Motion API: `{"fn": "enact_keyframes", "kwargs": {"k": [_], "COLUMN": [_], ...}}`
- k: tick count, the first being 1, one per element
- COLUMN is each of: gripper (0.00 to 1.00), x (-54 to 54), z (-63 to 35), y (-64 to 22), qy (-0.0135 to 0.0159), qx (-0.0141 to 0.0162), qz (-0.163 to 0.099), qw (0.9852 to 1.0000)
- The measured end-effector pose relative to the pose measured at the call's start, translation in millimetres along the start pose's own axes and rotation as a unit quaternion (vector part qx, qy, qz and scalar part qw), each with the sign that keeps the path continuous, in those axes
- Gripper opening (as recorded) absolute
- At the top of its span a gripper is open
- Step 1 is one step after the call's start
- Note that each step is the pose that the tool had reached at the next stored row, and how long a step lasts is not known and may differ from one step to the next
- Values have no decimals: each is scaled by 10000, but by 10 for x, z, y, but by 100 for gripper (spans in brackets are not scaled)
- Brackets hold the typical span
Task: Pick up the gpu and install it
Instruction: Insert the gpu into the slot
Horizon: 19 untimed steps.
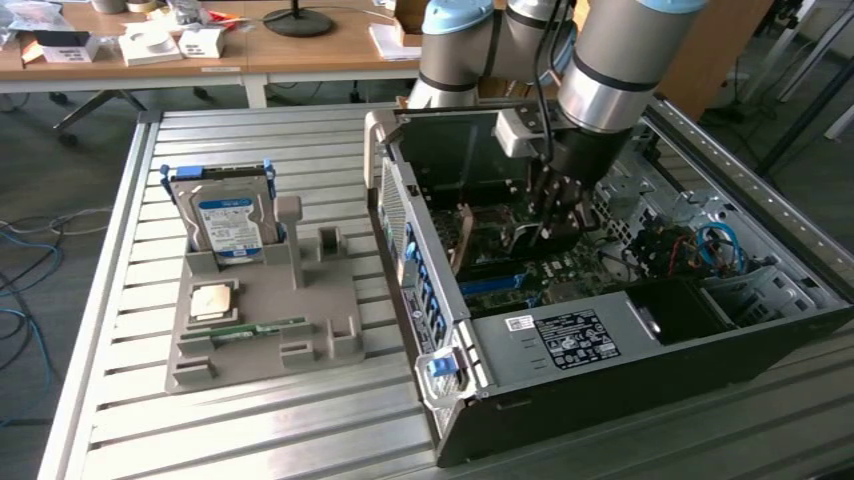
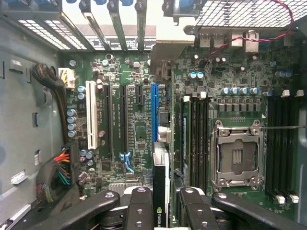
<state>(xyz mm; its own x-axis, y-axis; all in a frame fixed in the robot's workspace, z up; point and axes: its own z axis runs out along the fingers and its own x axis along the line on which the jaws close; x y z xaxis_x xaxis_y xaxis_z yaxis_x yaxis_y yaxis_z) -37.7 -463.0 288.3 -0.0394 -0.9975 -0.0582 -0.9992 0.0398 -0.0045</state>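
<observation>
One gripper (image 2: 163,208) was clenched on the gpu (image 2: 160,177), holding the card on edge, seemingly to line its lower edge up with the blue slot (image 2: 154,110), inside the open case (image 1: 534,420) toward the exterior view's right.

- The gpu (image 2: 160,184), a thin dark card seen edge-on (a pale logo marks its near end), stands on edge inside the open computer case (image 1: 561,400).
- It sits clamped in the gripper (image 2: 161,211), in line with the long blue slot (image 2: 154,112).
</observation>
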Motion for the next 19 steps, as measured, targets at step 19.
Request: {"fn": "enact_keyframes", "kwargs": {"k": [19], "gripper": [26], "x": [6], "z": [58], "y": [60], "qy": [0], "qx": [0], "qz": [0], "qw": [10000]}}
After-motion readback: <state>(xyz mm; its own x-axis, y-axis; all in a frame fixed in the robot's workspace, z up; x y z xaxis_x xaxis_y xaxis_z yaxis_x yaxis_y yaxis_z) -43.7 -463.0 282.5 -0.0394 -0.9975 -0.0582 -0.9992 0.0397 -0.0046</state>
